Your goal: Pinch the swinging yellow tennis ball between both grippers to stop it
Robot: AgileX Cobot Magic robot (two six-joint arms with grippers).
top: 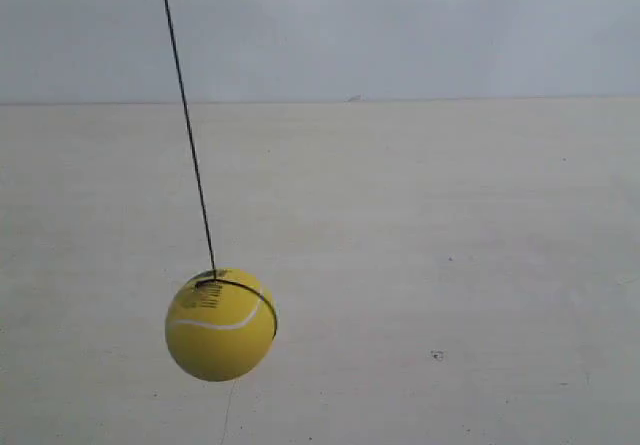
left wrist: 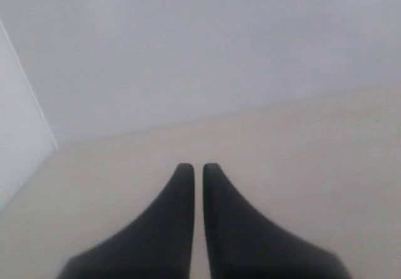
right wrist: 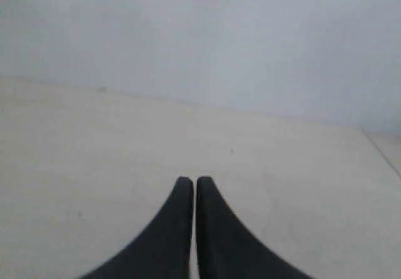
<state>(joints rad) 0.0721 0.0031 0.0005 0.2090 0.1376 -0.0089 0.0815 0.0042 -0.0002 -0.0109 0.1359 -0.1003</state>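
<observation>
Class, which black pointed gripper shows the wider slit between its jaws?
The left black wedge-shaped gripper; the right gripper has jaws nearly touching.

A pale cream surface [top: 480,265] lies flat and matte, flecked with a few small dark specks [top: 437,354]. Behind it rises a plain grey-white wall [top: 400,25] — the two meet in a straight line. The left wrist view shows a brighter white panel [left wrist: 15,122] joining that wall at a corner. Light is soft, even.
</observation>
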